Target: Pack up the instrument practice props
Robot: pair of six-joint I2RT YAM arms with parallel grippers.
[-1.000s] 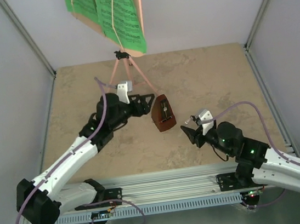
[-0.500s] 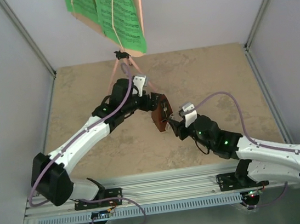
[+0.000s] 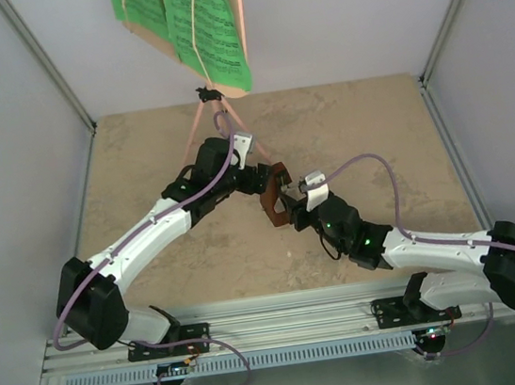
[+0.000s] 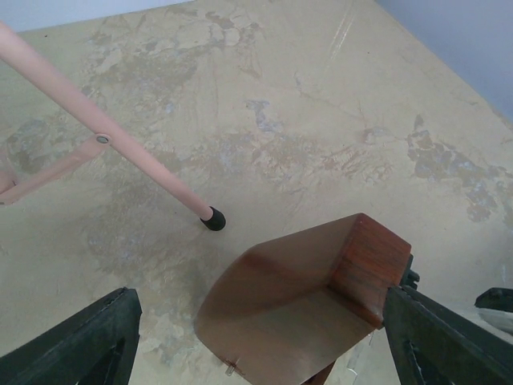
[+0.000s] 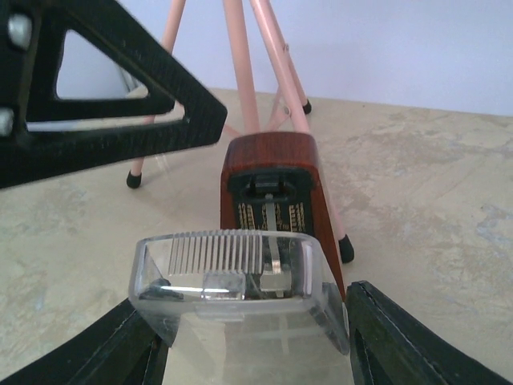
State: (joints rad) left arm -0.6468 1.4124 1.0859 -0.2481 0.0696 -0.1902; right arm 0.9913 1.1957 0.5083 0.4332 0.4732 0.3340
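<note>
Converging on the metronome [image 3: 276, 201]: both arms meet at it, mid-counter [image 3: 382, 129], just in front of the legs of the music stand [image 3: 217, 112]. It stands upright with its scale face toward the right arm, and one tripod foot [image 4: 212, 218] is just beside it.

Left pincer [image 4: 256, 333]: wide open, fingers straddling the metronome's plain back, holding nothing. One finger is near the wood; contact is not clear. Judged purpose: bracing the metronome so it neither slides nor tips when pressed from the front.

Right pincer [image 5: 252, 321]: about half spread. A clear ribbed cover [image 5: 232, 265] fills the gap and touches both fingers, so it reads as gripped. The cover is held level with the exposed face and near it (probably the front lid, to be refitted before packing; my judgement only).

Green sheet-music pages [image 3: 203, 29] sit on the stand's desk; the stand is not folded.

Versus a second ago: the left pincer then sits beside the metronome, not around it, and the right pincer is well apart, toward the near right. Both have since closed in, the right travelling further. Metronome, stand and pages keep their places, and neither pincer's spread looks changed.
</note>
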